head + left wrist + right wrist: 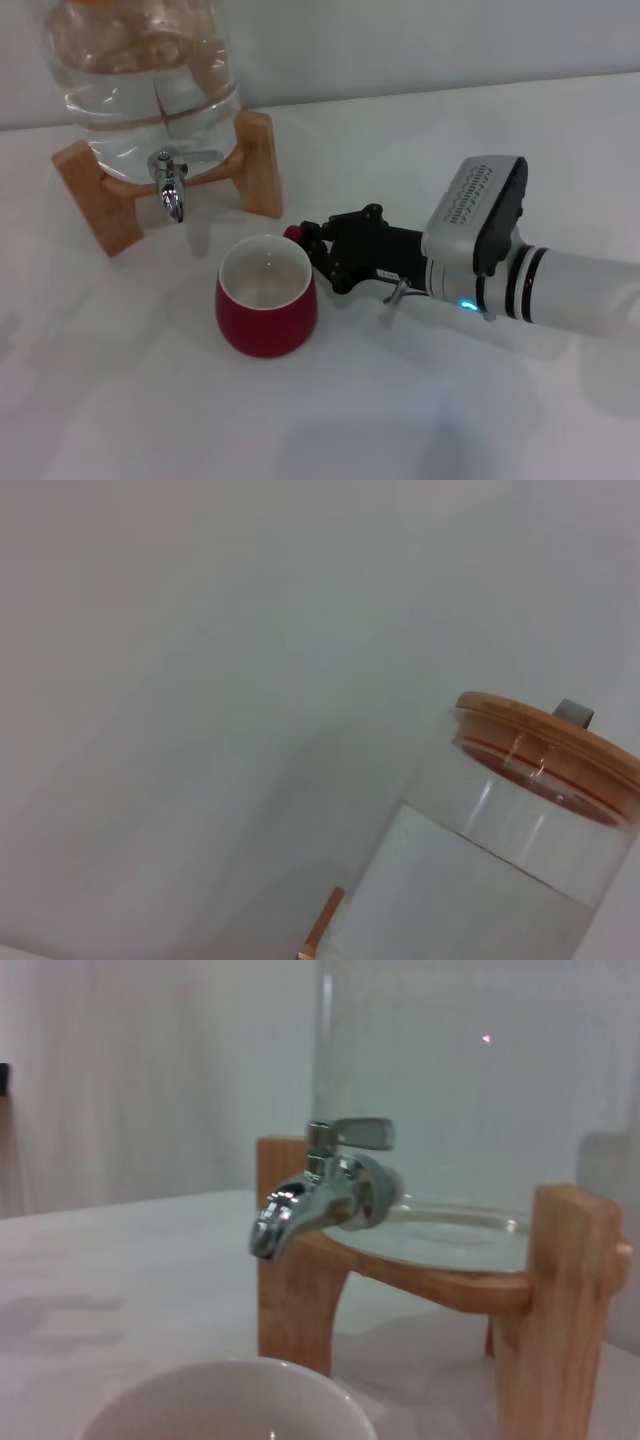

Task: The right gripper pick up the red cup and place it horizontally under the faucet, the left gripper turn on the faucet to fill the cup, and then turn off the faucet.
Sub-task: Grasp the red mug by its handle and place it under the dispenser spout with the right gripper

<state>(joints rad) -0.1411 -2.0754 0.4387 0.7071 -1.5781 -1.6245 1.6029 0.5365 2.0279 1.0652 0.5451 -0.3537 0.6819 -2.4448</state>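
The red cup (pixel 266 297) stands upright on the white table, cream inside showing, in front of and a little to the right of the faucet (pixel 170 186). My right gripper (pixel 306 241) reaches in from the right, its black fingers closed on the cup's red handle. The faucet's spout points down and its lever lies level. In the right wrist view the faucet (pixel 322 1192) is close ahead and the cup's white rim (pixel 230 1398) shows at the near edge. The left gripper is out of view; its wrist view shows only the jar (pixel 490 880).
The clear water jar (pixel 150 80) rests on a wooden stand (pixel 258 160) at the back left; the stand's legs (pixel 560 1310) flank the faucet. The jar has a wooden lid (pixel 545 748). A white wall stands behind.
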